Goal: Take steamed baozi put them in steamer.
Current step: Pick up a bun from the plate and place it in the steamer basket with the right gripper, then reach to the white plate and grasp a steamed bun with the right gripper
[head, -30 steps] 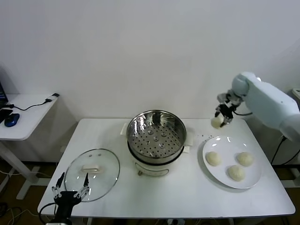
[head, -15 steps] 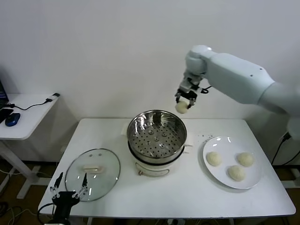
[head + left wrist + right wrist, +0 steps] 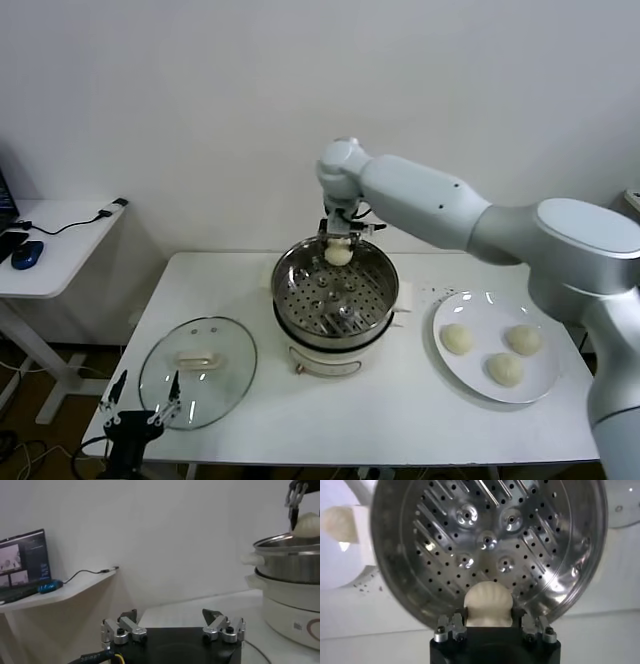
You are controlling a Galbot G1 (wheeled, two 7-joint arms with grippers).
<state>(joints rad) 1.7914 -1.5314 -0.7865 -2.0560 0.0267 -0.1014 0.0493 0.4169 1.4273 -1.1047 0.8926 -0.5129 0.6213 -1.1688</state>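
Right gripper (image 3: 339, 243) had its jaws clamped on a bao (image 3: 339, 254), over the steamer's (image 3: 334, 300) back rim, tray bare, three buns (image 3: 456, 339) sat on the plate (image 3: 538, 382), left gripper (image 3: 138, 414) idle, jaws spread, off the counter's (image 3: 400, 410) front-left corner

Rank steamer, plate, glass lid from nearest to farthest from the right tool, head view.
1. Steamer: directly under the right tool, which holds a baozi above its far rim.
2. Plate: right side of the table.
3. Glass lid: front left, near the left tool.
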